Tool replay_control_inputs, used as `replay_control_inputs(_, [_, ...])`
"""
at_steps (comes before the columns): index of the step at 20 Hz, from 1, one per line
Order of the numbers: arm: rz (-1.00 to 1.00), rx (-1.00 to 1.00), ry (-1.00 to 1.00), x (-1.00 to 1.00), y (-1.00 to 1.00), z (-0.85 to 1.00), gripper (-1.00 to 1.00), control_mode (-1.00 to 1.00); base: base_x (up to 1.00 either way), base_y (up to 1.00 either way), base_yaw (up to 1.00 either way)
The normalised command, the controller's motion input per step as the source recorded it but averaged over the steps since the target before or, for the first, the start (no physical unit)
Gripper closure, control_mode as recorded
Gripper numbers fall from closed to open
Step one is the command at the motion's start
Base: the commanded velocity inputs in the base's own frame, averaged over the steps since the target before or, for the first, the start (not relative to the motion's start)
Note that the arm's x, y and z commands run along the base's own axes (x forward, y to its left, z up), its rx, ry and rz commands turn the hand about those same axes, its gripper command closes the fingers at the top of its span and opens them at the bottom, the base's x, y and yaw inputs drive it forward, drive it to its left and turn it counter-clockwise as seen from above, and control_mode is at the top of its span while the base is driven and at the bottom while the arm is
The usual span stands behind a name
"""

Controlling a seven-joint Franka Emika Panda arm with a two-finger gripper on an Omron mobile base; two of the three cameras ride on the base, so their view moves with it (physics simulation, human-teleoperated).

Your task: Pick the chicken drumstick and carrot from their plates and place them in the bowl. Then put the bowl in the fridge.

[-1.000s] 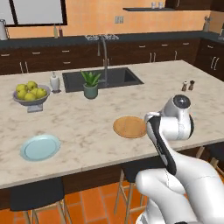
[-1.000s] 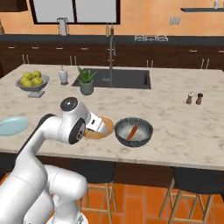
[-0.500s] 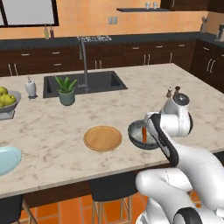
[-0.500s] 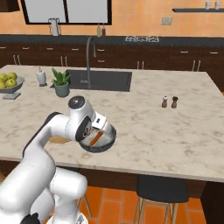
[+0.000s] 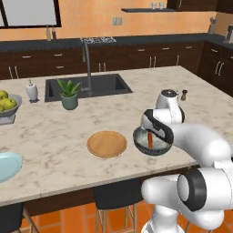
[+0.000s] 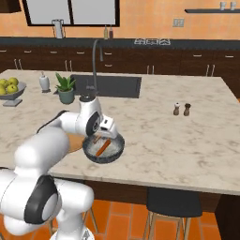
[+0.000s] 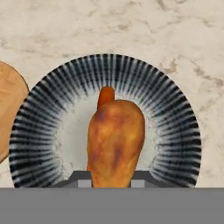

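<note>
1. Gripper holds the drumstick, its two tips pressed against the plump brown body on either side, directly over the bowl.
2. Drumstick hangs inside the bowl's rim as seen from the hand; whether it touches the pale bottom cannot be told.
3. Carrot lies in the bowl behind the drumstick, one orange end poking out past it; from the right base view it shows as an orange stick slanting across the bowl.
4. Bowl sits on the marble counter near its front edge, under the arm's wrist.
5. Wooden plate lies just beside the bowl, bare.
6. Blue plate rests well apart, near the counter's front edge.
7. Farther back stand a potted plant, a fruit bowl and the sink.
</note>
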Motion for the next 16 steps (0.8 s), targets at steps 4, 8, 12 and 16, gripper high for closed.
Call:
replay_control_inputs(4, [0.04,0.01,-0.06,0.25,-0.03,-0.96,1.00,-1.00,0.00,0.00,0.00])
replay_control_inputs(8, [0.01,0.01,-0.11,0.41,0.00,-0.64,-1.00,-1.00,0.00,0.00,0.00])
replay_control_inputs(12, [0.00,0.00,-0.01,0.02,0.00,-0.01,-1.00,-1.00,0.00,0.00,0.00])
replay_control_inputs(16, [-0.01,0.01,0.00,0.00,0.00,0.54,-1.00,-1.00,0.00,0.00,0.00])
